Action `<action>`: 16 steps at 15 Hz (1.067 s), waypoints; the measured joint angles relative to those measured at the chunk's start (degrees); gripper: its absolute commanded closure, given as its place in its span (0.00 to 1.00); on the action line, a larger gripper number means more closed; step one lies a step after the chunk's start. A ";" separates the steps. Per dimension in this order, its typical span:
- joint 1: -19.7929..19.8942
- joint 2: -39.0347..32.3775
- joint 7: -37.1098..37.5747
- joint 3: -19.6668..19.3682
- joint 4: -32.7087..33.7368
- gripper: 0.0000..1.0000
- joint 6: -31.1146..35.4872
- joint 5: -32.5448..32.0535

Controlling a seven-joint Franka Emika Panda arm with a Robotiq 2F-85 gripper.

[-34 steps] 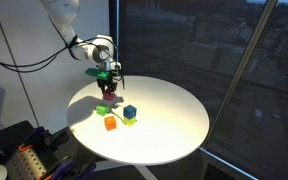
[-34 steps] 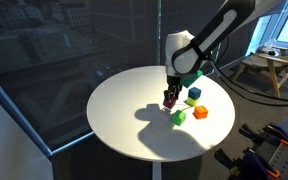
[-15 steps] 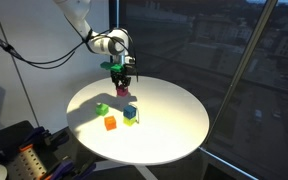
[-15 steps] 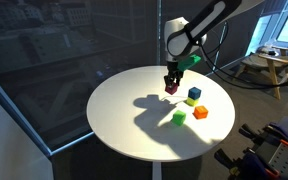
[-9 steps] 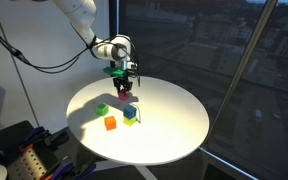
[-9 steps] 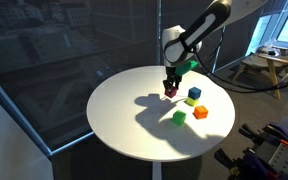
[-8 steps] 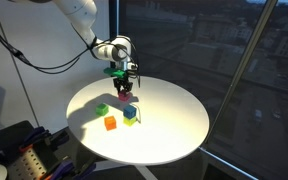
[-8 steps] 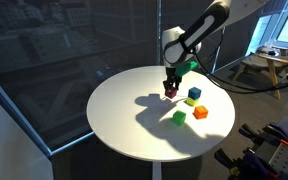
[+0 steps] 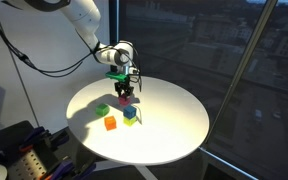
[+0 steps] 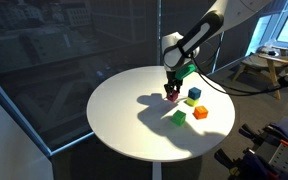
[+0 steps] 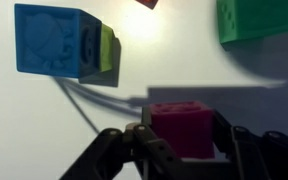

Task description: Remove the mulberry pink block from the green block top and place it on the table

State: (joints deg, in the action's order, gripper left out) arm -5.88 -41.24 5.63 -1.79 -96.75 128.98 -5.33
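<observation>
end effector (image 9: 126,94) (image 10: 170,92) (image 11: 181,142): closed on the mulberry pink block, one dark finger (image 11: 137,140) pressed to each side of it; it points straight down, low over the tabletop.
mulberry pink block (image 9: 125,98) (image 10: 170,97) (image 11: 181,124): clamped between the fingers, upright and square to them. In both exterior views it is held clear of the tabletop. It is off the green block and well apart from it.
green block (image 9: 102,109) (image 10: 178,117) (image 11: 256,20): alone on the tabletop with nothing on top of it; in the wrist view it shows at the upper right corner, partly cut by the frame.
blue cube (image 9: 130,111) (image 10: 195,93) (image 11: 52,42): on the lime block near the end effector, with a raised pattern on the face seen from the wrist.
lime block (image 9: 131,120) (image 10: 190,101) (image 11: 108,48): just under the blue cube and touching it, yellower than the green block.
orange cube (image 9: 110,123) (image 10: 200,113) (image 11: 147,3): on the tabletop apart from the others; only a sliver shows at the top edge of the wrist view.
tabletop (image 9: 169,130) (image 10: 119,110) (image 11: 194,70): round, plain white, carrying all the loose cubes and the arm's shadow.
arm (image 9: 79,18) (image 10: 219,22): white, bending down to the end effector over the blocks.
</observation>
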 measured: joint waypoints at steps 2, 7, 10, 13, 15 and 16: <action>0.01 -0.51 0.00 0.00 0.59 0.67 -0.65 0.00; 0.04 -1.12 0.02 0.00 1.34 0.00 -1.20 0.06; 0.05 -1.24 0.03 0.00 1.50 0.00 -1.37 0.06; 0.05 -1.32 0.03 0.00 1.66 0.00 -1.73 0.06; 0.02 -1.32 0.04 0.00 1.79 0.00 -2.35 0.06; -0.02 -1.32 0.04 0.00 1.95 0.00 -2.89 0.06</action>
State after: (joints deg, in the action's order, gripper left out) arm -5.90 -42.56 5.67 -1.79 -94.79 126.09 -5.27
